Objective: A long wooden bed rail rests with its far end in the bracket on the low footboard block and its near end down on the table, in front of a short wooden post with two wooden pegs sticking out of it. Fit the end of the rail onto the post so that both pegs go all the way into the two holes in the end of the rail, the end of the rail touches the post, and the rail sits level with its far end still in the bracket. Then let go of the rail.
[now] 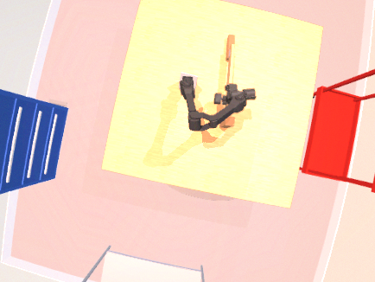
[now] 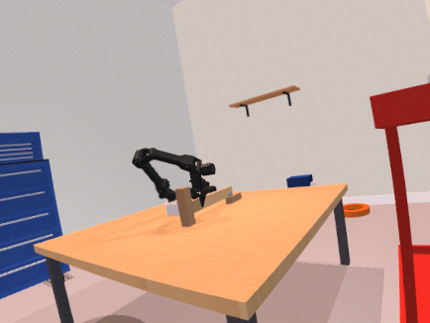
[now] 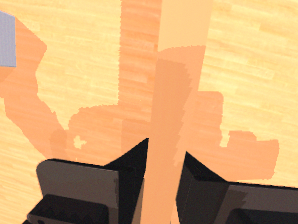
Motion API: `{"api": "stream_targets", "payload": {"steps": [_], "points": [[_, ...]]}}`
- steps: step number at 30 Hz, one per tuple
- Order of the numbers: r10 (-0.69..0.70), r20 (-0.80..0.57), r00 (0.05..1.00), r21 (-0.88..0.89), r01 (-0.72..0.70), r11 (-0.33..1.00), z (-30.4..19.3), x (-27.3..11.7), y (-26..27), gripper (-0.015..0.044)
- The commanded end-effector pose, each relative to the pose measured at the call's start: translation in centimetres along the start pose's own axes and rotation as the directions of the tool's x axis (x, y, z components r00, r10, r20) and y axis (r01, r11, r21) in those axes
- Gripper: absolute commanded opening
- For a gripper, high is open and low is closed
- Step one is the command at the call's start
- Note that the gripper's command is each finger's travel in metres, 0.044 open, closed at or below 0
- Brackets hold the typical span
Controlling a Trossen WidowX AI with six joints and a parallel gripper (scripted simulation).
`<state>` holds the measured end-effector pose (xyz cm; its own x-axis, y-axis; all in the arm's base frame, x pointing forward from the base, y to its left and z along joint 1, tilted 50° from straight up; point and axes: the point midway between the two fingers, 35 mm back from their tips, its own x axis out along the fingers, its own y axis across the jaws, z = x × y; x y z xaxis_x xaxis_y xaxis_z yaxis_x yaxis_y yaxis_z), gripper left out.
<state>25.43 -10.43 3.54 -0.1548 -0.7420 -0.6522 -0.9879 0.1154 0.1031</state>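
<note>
On the worktop (image 2: 277,233): one wooden rail (image 3: 175,100), clenched between the dark fingers of the end effector (image 2: 203,194), running toward 12 o'clock in the wrist view; post (image 2: 186,207) upright just beside its near end; footboard block (image 2: 234,197) at its far end.

Place: workshop-like room
Evidence: blue tool cabinet (image 2: 22,208), wooden worktable (image 2: 258,238), wall shelf (image 2: 265,96) on brackets, red utility cart, bare walls

Pale walls, wall shelf (image 2: 265,96) — blue cabinet (image 2: 22,208), red utility cart, pink floor (image 2: 357,258).
</note>
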Motion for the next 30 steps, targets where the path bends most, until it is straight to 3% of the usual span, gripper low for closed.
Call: {"api": "stream_targets", "payload": {"steps": [1, 30], "points": [[-0.001, -0.001, 1.000, -0.001, 0.001, 1.000, -0.18, 0.01, -0.03, 0.0000], [-0.001, -0.001, 1.000, -0.001, 0.001, 1.000, -1.08, -0.10, -0.04, 0.0000]]}}
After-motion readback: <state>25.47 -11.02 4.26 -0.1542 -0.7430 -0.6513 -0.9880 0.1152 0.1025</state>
